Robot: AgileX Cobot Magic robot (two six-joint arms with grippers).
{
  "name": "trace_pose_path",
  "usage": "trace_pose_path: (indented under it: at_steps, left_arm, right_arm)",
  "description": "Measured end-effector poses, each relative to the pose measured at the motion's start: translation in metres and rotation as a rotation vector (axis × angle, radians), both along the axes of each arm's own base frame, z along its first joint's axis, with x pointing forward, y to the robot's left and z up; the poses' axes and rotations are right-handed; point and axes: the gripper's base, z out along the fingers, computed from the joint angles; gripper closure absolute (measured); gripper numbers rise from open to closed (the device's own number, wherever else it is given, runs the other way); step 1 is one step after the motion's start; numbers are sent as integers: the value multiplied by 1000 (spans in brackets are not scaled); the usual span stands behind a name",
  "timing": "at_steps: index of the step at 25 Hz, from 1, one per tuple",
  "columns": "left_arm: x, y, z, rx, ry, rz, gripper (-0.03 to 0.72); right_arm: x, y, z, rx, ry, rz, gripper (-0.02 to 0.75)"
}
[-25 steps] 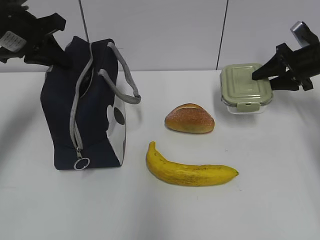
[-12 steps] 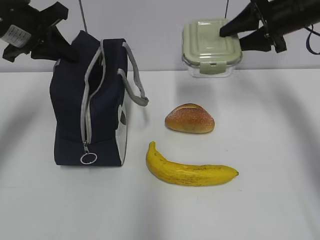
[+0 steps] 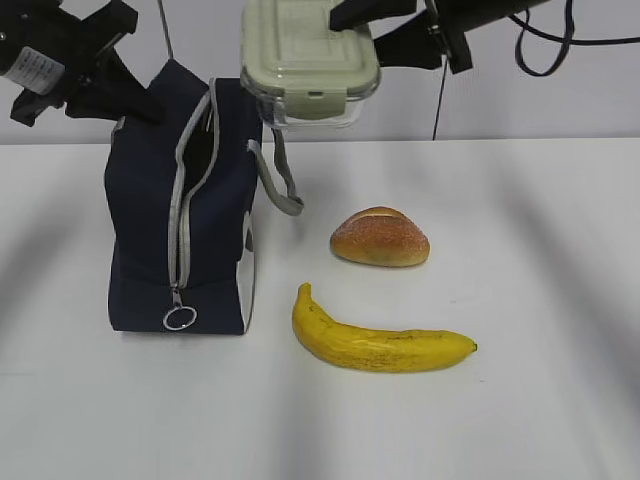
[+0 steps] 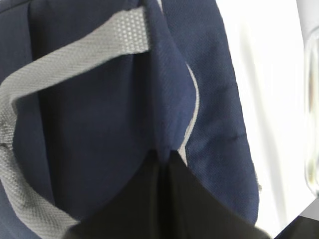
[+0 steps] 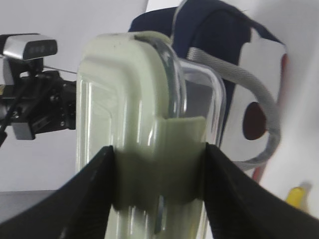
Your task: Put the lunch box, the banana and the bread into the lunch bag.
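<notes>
Sage-green-lidded lunch box [image 3: 308,62], clamped in the right pincer [image 3: 385,35], has travelled from the worktop [image 3: 520,400] to above the lunch bag [image 3: 180,230], whose rim the closed left pincer [image 4: 162,162] pinches, so insertion comes next.

I'm working a lab-style test bench: a bare white table [image 3: 540,420], plain grey panelled wall [image 3: 560,100] with dark seams, and black cables [image 3: 545,45] overhead.
</notes>
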Motion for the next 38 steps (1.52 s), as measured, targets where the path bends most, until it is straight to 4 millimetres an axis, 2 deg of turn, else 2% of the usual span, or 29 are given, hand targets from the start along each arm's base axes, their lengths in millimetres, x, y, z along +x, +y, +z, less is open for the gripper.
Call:
trace_pose_path:
  at_steps: [4,8,11,22,25,29,34,38]
  left_arm:
    - [0,0,0,0,1,0,691]
    - [0,0,0,0,4,-4,691]
    - [0,0,0,0,4,-4,691]
    - [-2,-1,0,-5,20,-18,691]
    - [-2,-1,0,-8,21,-18,691]
    - [-3,-2,0,-15,24,-19,691]
    - [-3,-3,1,-40,27,-17,691]
    - [-3,-3,2,-44,27,-16,691]
  right_arm:
    - [-6,25,12,31,-20,56,353]
    - [-11,38,14,41,-20,87,353]
    - [-8,40,8,42,-2,94,353]
    - [12,44,-48,-44,96,101,353]
    - [12,40,-50,-129,78,108,353]
    - [16,40,-42,-228,39,83,353]
    - [15,67,-31,-331,-60,56,353]
    - [5,98,-36,-414,-95,69,353]
